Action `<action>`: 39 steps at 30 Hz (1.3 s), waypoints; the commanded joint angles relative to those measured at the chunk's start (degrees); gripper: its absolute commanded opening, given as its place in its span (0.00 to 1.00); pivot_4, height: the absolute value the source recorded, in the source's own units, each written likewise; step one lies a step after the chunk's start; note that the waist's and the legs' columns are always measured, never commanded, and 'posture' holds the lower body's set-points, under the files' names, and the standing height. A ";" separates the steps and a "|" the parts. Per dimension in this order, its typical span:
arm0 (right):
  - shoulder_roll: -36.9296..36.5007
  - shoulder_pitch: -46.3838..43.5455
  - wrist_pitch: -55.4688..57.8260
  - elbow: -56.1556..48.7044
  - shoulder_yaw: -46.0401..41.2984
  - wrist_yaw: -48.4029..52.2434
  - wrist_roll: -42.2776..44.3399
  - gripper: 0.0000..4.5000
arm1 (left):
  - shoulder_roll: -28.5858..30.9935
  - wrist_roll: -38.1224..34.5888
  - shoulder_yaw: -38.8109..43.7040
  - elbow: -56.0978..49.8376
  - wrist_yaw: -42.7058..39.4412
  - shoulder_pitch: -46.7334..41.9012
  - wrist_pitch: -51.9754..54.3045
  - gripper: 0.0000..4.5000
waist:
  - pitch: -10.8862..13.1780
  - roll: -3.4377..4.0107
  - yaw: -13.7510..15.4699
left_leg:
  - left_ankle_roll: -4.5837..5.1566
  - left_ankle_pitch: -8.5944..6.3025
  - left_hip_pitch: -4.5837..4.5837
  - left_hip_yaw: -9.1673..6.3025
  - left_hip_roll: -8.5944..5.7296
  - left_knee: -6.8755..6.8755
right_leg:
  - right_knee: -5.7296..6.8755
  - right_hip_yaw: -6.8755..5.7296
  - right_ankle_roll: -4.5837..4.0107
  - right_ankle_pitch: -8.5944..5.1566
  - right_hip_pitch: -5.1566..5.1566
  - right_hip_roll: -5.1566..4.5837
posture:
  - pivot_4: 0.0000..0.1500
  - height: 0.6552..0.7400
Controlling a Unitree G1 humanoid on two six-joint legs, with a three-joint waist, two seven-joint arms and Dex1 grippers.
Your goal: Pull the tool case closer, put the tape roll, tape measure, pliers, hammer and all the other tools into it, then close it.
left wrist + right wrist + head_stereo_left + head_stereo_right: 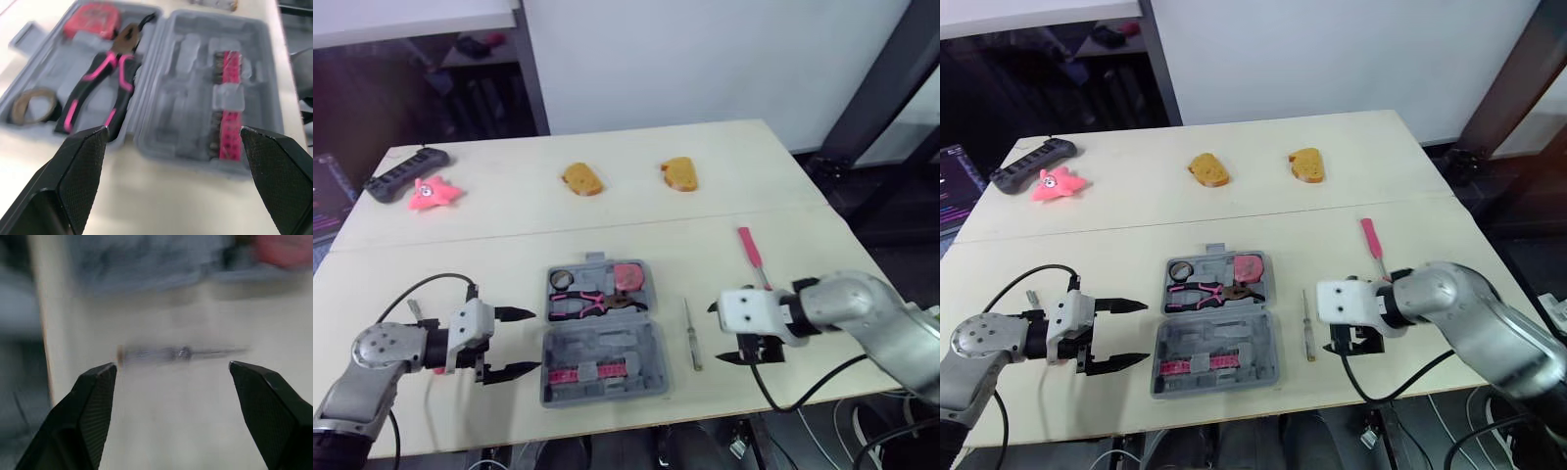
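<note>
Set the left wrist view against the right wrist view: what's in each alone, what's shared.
Left wrist view, not the right: pliers and tape roll in the open tool case, pink bit strip in its other half. Right wrist view, not the left: the thin screwdriver at full length on the table. Shared: the case, the table, perhaps the screwdriver's end.

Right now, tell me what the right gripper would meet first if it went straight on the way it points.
Most likely the thin screwdriver, which lies crosswise just ahead of the open right gripper. The tool case sits beyond it. Depth is hard to judge.
</note>
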 commanded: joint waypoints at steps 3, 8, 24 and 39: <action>9.20 -13.02 -32.53 18.45 12.13 9.62 -17.57 0.86 | 1.49 -1.87 1.77 -2.88 -2.11 2.89 -1.30 1.00 | 0.01 -0.06 -0.46 | -0.02 0.01 0.03 0.04 -0.01 0.04 | 0.04 0.06 0.02 0.03 0.00 -0.02 | 1.00 1.00; 17.53 -19.54 -42.99 29.16 17.04 12.79 -23.98 0.86 | 1.21 -1.74 2.39 -3.91 -1.23 4.66 -1.41 1.00 | 0.03 -0.05 -0.13 | -0.02 0.01 -0.01 0.00 -0.01 0.04 | 0.11 0.05 -0.01 0.04 -0.08 -0.01 | 1.00 1.00; 27.88 -21.67 -51.58 43.39 21.94 13.95 -36.60 0.36 | 0.25 -1.55 2.12 -6.44 3.19 6.50 -0.84 1.00 | -0.22 -0.37 0.57 | -0.04 0.02 0.19 -0.06 -0.08 0.08 | 0.16 0.03 -0.06 0.06 0.15 -0.05 | 1.00 1.00; 14.79 -8.66 -27.89 20.05 0.06 19.05 -19.13 0.01 | -0.88 -0.92 0.04 -2.99 3.85 1.81 -0.90 1.00 | -0.08 -0.13 2.23 | -0.06 0.03 0.00 -0.11 -0.20 0.12 | 0.14 0.00 -0.08 0.10 0.07 -0.17 | 1.00 1.00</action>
